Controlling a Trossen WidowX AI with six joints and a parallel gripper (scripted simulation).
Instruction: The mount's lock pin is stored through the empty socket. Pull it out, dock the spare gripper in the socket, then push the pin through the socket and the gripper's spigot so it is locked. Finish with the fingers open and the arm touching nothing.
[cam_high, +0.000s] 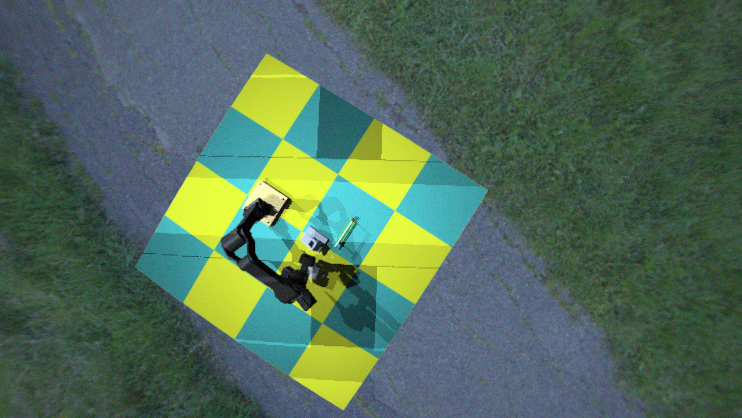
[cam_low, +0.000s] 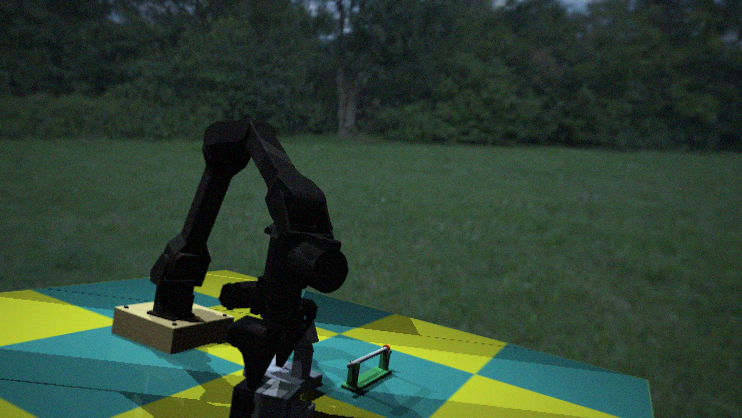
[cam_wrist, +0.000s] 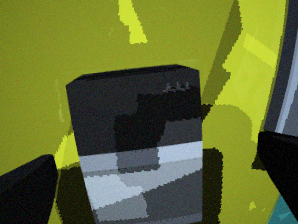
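Observation:
The grey mount (cam_high: 317, 234) (cam_low: 314, 379) stands on the mat, with a dark socket opening in its top. The pin (cam_low: 367, 356), silver with a red head, rests across a green stand (cam_high: 346, 232) (cam_low: 369, 376), out of the socket. The spare gripper (cam_high: 313, 272) (cam_low: 277, 400) (cam_wrist: 135, 120), a dark block with a light band and grey lower part, is beside the mount. My gripper (cam_high: 312, 268) (cam_wrist: 160, 155) is open over it, one finger on each side, with visible gaps in the wrist view. The spare gripper's spigot cannot be made out.
The arm's wooden base block (cam_high: 269, 196) (cam_low: 173, 337) is behind the mount. The green stand is on the mount's far side from the base. A grey-blue curved edge shows at the wrist view's right. Hard shadows cross the yellow and teal mat (cam_high: 264, 103) (cam_low: 560, 371).

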